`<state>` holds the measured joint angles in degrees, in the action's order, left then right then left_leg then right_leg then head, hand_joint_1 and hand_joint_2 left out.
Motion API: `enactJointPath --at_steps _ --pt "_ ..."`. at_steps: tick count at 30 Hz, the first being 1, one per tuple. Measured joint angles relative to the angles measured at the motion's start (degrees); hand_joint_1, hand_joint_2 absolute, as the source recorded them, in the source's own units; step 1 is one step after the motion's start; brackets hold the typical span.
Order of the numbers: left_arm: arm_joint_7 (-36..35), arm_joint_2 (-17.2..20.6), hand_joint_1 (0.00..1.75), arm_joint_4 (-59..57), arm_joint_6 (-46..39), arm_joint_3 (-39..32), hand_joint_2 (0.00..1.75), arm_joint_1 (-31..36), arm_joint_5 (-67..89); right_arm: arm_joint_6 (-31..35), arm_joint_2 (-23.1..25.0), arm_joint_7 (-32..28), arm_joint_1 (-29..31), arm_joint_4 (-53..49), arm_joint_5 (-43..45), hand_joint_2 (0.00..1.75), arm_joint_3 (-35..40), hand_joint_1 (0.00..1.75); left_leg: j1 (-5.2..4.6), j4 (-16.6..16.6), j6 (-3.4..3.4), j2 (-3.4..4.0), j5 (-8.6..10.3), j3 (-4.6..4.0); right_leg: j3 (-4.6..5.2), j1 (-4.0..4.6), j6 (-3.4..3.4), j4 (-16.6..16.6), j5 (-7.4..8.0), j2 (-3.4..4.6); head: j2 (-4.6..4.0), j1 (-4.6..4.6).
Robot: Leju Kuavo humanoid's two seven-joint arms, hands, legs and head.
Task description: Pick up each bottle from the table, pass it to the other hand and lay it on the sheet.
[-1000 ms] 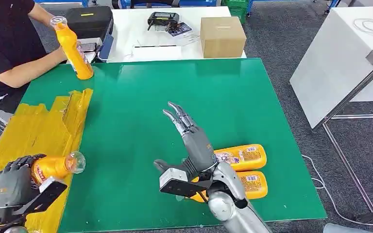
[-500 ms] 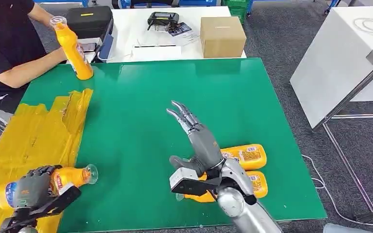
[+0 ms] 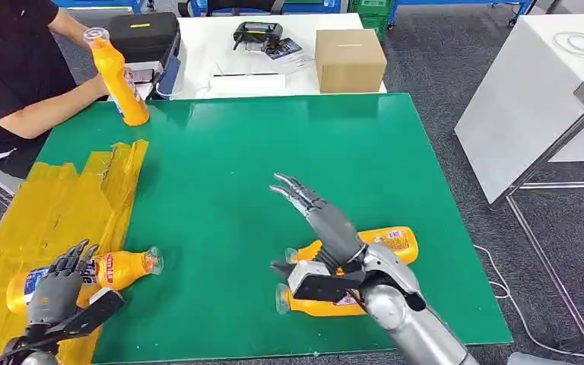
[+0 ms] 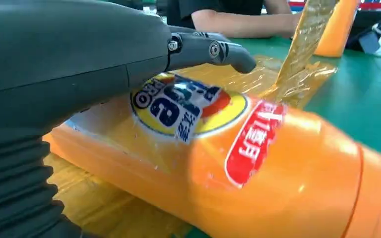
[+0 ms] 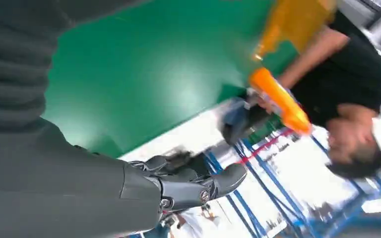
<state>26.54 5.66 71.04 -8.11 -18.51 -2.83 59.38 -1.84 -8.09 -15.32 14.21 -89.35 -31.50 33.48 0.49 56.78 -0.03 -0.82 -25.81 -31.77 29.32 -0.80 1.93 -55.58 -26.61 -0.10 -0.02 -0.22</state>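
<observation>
You've just let go: left hand fingers now spread over the bottle lying on the yellow sheet; right hand open, empty, two left.

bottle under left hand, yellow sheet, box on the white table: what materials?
Bottle: likely glossy orange plastic with printed label, highlights along body. Yellow sheet: thin plastic film, wrinkled and shiny. Box: matte brown cardboard, by the look.

Grey carpet floor. White desk behind green table; cardboard box on it. White bench at right.
</observation>
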Motion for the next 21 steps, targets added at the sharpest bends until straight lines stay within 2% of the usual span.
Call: enactJointPath --at_steps 4,14,17,21 --pt "0.37 0.0 0.0 0.0 0.26 -0.74 0.0 -0.02 -0.52 -0.37 -3.16 -0.39 -1.32 -1.05 0.33 1.75 -0.11 0.0 -0.01 0.0 0.01 0.1 -0.02 0.06 0.01 0.0 0.0 0.0 0.0 0.04 0.0 -0.02" --pt "1.11 -0.04 0.0 -0.04 0.46 -0.87 0.0 -0.04 -1.69 -0.68 -5.22 -0.41 -1.75 -1.83 0.26 1.75 -0.11 0.0 0.11 0.0 0.0 0.1 -0.01 0.09 0.02 0.1 -0.01 -0.02 0.0 0.03 0.0 -0.02" --pt "4.37 -0.53 0.0 0.92 2.34 -2.3 0.0 -0.66 -7.24 -0.59 -7.23 -0.17 -3.78 -3.59 -0.7 1.75 -1.09 0.0 0.09 0.01 0.0 0.06 -0.01 0.07 0.04 0.08 0.0 -0.01 -0.01 0.02 0.0 -0.02" --pt "9.15 -2.98 0.0 5.65 9.14 -6.44 0.0 -2.39 -22.38 -0.13 -10.98 -0.68 -9.59 -7.77 -3.99 1.75 -4.84 0.0 0.07 0.02 0.02 0.07 -0.02 -0.13 0.23 0.01 0.0 0.0 0.0 0.03 0.0 -0.02"
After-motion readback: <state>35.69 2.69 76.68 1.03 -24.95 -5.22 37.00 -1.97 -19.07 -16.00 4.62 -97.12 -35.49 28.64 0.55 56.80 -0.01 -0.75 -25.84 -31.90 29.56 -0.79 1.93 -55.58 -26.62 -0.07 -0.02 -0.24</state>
